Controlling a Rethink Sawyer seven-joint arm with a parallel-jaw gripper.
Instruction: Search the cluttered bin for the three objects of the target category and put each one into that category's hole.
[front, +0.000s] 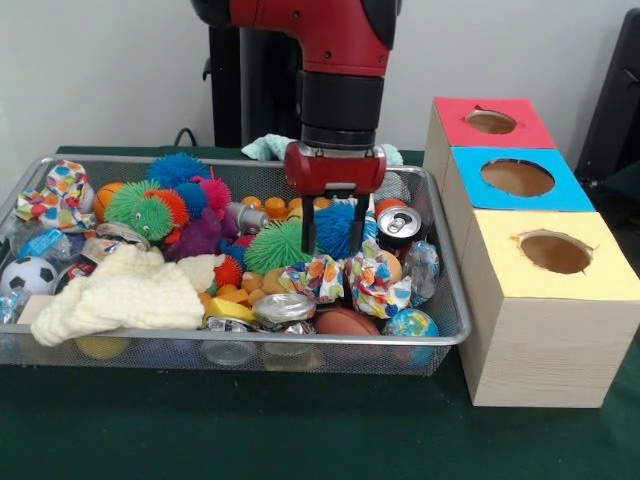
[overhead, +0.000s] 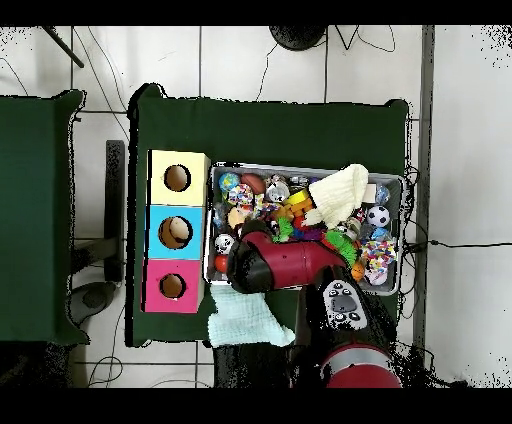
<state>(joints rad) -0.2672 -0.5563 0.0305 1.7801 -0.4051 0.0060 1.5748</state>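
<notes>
A pale wall stands behind a tabletop (front: 300, 430) covered in dark green cloth; the overhead view shows a tiled floor around it. On the cloth rests the bin (front: 240, 340), a wide, shallow wire-mesh tray, heaped with clutter: spiky rubber balls in green, blue and purple, drink cans (front: 400, 224), a cream knitted mitten (front: 125, 293), small sports balls and patterned fabric pieces (front: 375, 283). Just beside the bin's end, three wooden boxes form a row, topped red (front: 490, 122), blue (front: 518, 178) and yellow (front: 555, 253), each with a round hole. A pale green cloth (overhead: 245, 318) lies on the tabletop between the bin and the robot's base.

The red arm descends into the half of the bin nearer the boxes. Its gripper (front: 333, 232) hangs with the jaws parted to a moderate width, the two dark fingers (front: 309, 228) pointing down on either side of a blue spiky ball (front: 338, 225), tips at the level of the clutter. Nothing appears clamped between them, though whether they touch the ball cannot be told.

Progress, as judged from this state: the holes in the front view show only wooden interiors; in the overhead view the blue box's hole seems to hold something pale, though this cannot be confirmed. The bin remains full. The arm seems to be at the searching or first-grasp stage, so most or all of the three placements probably remain to be done.
</notes>
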